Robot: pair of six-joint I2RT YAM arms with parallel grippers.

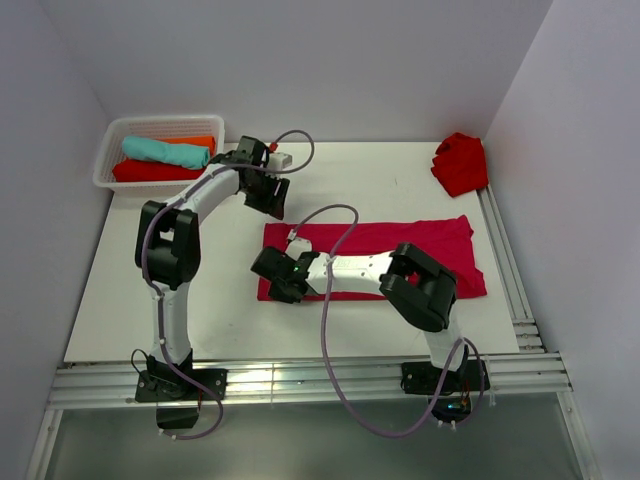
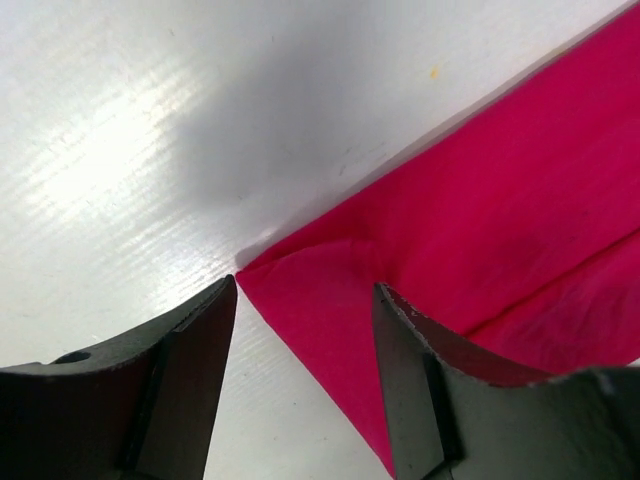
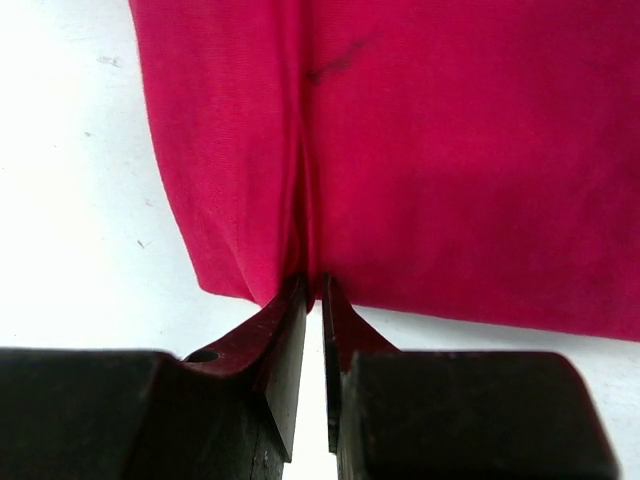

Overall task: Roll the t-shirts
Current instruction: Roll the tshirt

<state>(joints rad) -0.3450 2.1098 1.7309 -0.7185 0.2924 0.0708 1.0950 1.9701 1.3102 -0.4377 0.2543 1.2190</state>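
two black fingers of the right gripper (image 3: 313, 290) stand almost together, with only a sliver of light between them. they pinch a pucker at the near edge of the crimson t-shirt (image 3: 450, 150), and a crease runs from the tips up across the cloth. only the right wrist view shows this grip. from above, that gripper sits low over the left end of the shirt and its own body hides the tips.

the left gripper (image 2: 305, 300) has its jaws well apart and holds nothing. between the fingers the left wrist view shows the white table (image 2: 150, 150) and a folded corner of the same shirt, which runs on under the right-hand finger. whether either finger touches the cloth i cannot tell. the top view places this gripper at the far left corner of the shirt but does not show how wide it stands.

only the top view shows the rest. the crimson shirt lies flat as a long folded band across the middle of the table, running left to right, with the right arm stretched over it. a white basket (image 1: 110, 150) sits in the far left corner. it holds a rolled teal t-shirt (image 1: 165, 150), an orange t-shirt (image 1: 197, 142) behind it and a red roll (image 1: 150, 172) in front. a crumpled scarlet t-shirt (image 1: 460, 162) lies in the far right corner, well apart from the band.
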